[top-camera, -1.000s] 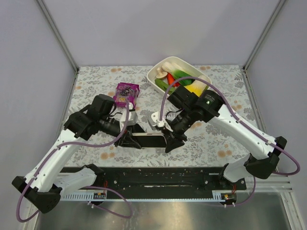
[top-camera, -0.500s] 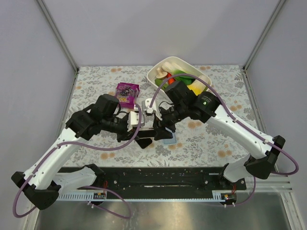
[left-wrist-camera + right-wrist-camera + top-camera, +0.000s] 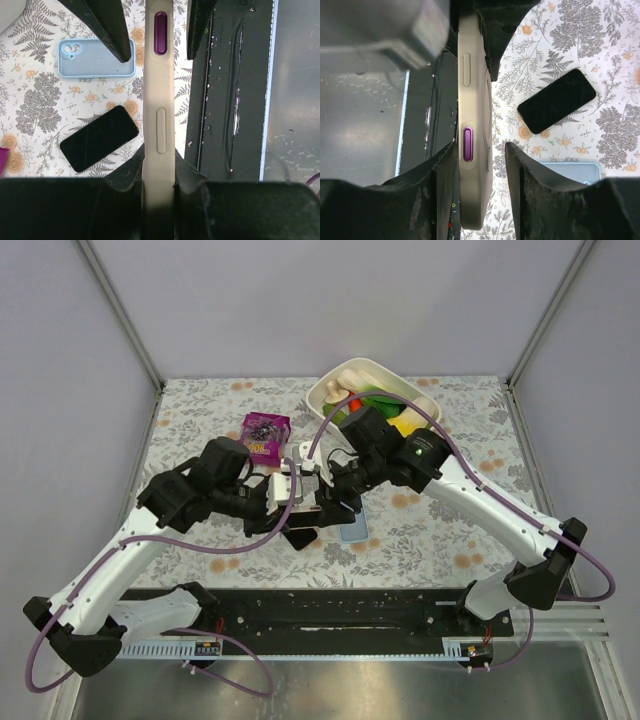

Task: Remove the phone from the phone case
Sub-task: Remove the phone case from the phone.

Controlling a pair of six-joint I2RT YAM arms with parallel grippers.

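There's the left gripper point(image 3: 159, 170) pinching the beige phone case point(image 3: 159, 75) with its purple side button edge-on at centre frame, the right gripper point(image 3: 480, 150) spread astride its far end, possibly brushing one side, a black phone point(image 3: 99, 138) flat at lower left on the flowered tablecloth point(image 3: 30, 105), just below a pale blue case point(image 3: 96, 58).

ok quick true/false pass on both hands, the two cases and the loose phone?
1. The left hand grips the grey case edge-on. True.
2. The blue case is in the right hand. False: it lies flat on the tablecloth.
3. A black phone lies on the tablecloth, apart from the blue case. True.
4. The right hand is clamped shut on the grey case. False: its fingers straddle it, with a gap on one side.
5. The grey case's side button is purple. True.
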